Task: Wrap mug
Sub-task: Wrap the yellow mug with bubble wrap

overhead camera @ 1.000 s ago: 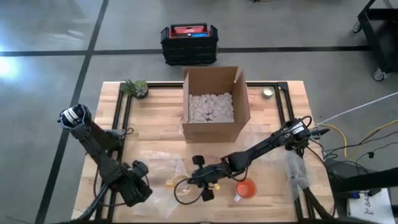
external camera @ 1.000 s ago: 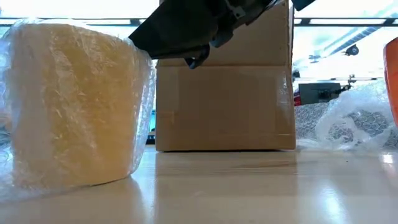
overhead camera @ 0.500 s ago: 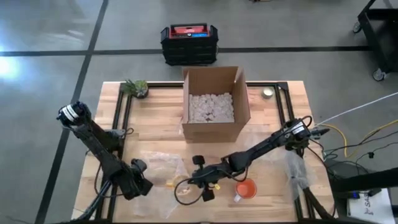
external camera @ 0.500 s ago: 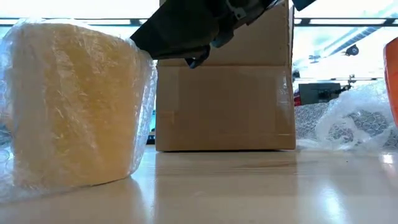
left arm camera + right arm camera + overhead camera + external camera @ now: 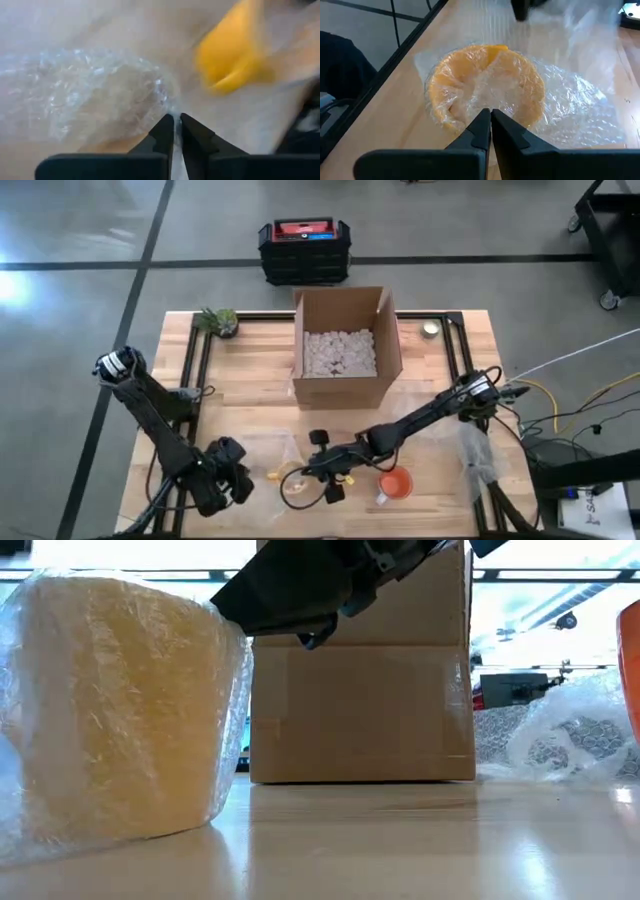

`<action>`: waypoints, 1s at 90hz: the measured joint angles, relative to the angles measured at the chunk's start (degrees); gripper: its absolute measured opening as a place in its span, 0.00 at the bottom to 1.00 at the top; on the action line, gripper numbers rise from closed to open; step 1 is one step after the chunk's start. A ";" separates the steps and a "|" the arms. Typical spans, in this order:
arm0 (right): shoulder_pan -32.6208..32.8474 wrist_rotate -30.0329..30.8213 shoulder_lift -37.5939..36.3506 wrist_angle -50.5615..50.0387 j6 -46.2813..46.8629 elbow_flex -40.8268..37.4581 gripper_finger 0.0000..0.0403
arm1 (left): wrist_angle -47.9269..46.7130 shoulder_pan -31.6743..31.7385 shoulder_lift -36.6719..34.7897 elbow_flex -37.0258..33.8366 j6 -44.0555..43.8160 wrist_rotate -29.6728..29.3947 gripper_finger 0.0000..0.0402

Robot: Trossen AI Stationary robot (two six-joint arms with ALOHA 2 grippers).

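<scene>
So the yellow ceramic mug (image 5: 485, 97) is standing near the front edge of the wooden desk (image 5: 440, 380), already mostly cocooned in the clear sheet of bubble wrap (image 5: 580, 115), with its open mouth stuffed with film as far as the right wrist view shows. The right pincer (image 5: 489, 117) is right over it with its fingers pressed together on a fold of that film at the mug's rim. The left pincer (image 5: 175, 125) is off toward the front left corner, fingers also squeezed together on a thin edge of the same wrap, with the mug a blurry yellow blob beyond it. If you ask me, the step in hand is pulling the loose tail of wrap taut and folding it over, and the trick is to keep one side as the anchor while the other does the pulling, otherwise the mug just tips or drags across the desk. I'd pull low and along the desk, not upward, since bubble wrap is slippery and springy and a thin pinch like this can slide out. Go slowly, so the tucked bit in the mouth doesn't pop back out. There's also an orange cup (image 5: 395, 483) just beside the right arm and a brown cardboard box with white packing peanuts (image 5: 340, 352) behind, so I'd keep the sweep away from both. From the low view the wrap looks snug round the side already.
</scene>
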 joint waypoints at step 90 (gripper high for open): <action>-0.02 0.44 0.17 0.03 1.13 -0.12 0.01 | 50.98 9.90 2.03 -16.36 30.00 -5.02 0.00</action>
